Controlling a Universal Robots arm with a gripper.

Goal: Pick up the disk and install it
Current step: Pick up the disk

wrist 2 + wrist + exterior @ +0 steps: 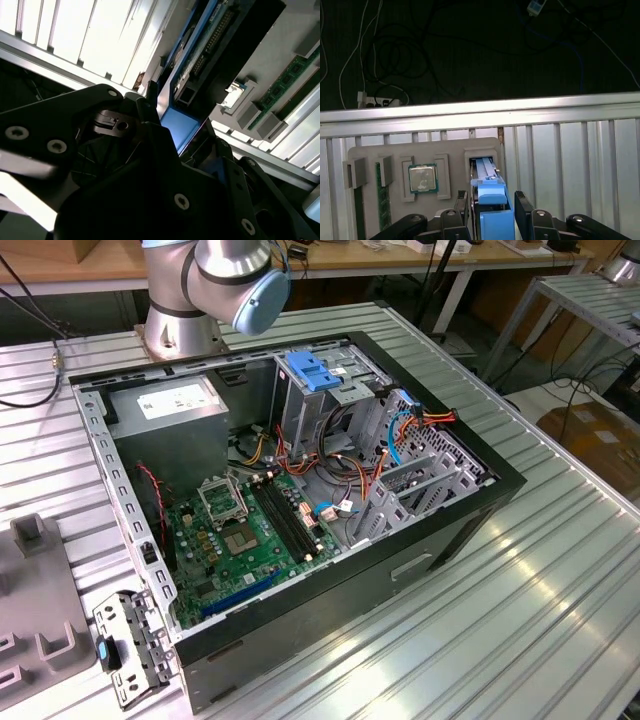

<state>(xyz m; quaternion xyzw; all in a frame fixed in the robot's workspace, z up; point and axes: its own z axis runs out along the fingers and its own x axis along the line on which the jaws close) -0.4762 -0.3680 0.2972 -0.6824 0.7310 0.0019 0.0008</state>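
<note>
The disk (pixel 492 207) stands on edge in a slot of a grey holder tray (pixel 450 150), its blue carrier facing the first wrist camera. My gripper (pixel 492 215) straddles it, one black finger (pixel 462 212) against each side, shut on it. In the second wrist view the disk (pixel 200 55) shows its blue frame and circuit-board side between the same fingers (pixel 150 100). The open computer case (pixel 300 490) lies on the table in the exterior view, with a grey drive cage (pixel 330 400) at its far end.
The holder tray also carries a processor chip (pixel 423 178) and a green memory stick (pixel 382 195). A blue bracket (pixel 313 370) tops the drive cage. The arm's base (pixel 180 325) stands behind the case. A loose metal bracket (pixel 130 645) lies by the case's near corner.
</note>
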